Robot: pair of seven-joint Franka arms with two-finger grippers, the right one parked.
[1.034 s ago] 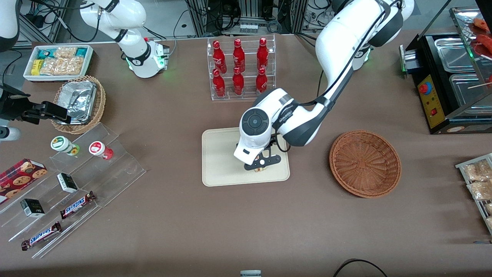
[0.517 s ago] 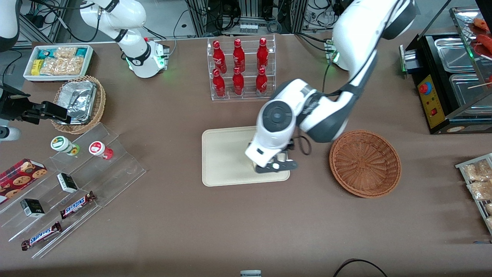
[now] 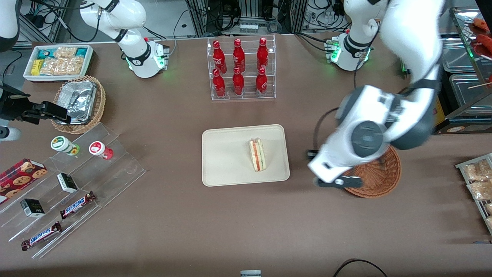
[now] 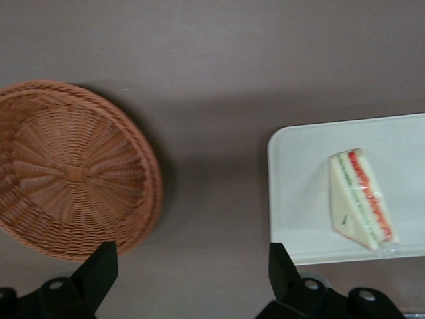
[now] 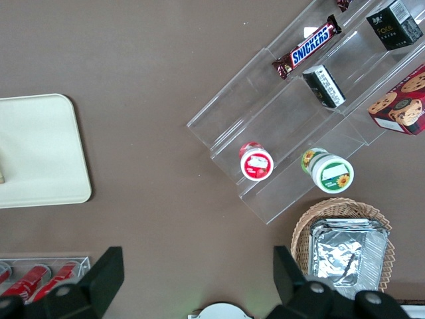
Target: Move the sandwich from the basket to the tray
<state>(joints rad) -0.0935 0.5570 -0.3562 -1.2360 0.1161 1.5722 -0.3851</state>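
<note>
The sandwich (image 3: 257,155) (image 4: 362,199), a wrapped wedge with red and green filling at its edge, lies flat on the cream tray (image 3: 226,154) (image 4: 299,199), toward the tray's basket end. The reddish-brown wicker basket (image 3: 380,177) (image 4: 73,173) holds nothing and is partly covered by my arm in the front view. My gripper (image 3: 335,181) (image 4: 192,256) hangs open and holding nothing above the bare table, between tray and basket. A corner of the tray (image 5: 40,146) also shows in the right wrist view.
A clear rack of red bottles (image 3: 240,69) stands farther from the front camera than the tray. A black food warmer (image 3: 442,88) and a wire rack of snack packets (image 3: 476,181) sit at the working arm's end. Stepped acrylic shelves (image 3: 77,184) lie toward the parked arm's end.
My gripper let go of the sandwich on the tray, rose and swung away toward the basket. The sandwich now lies uncovered on the tray.
</note>
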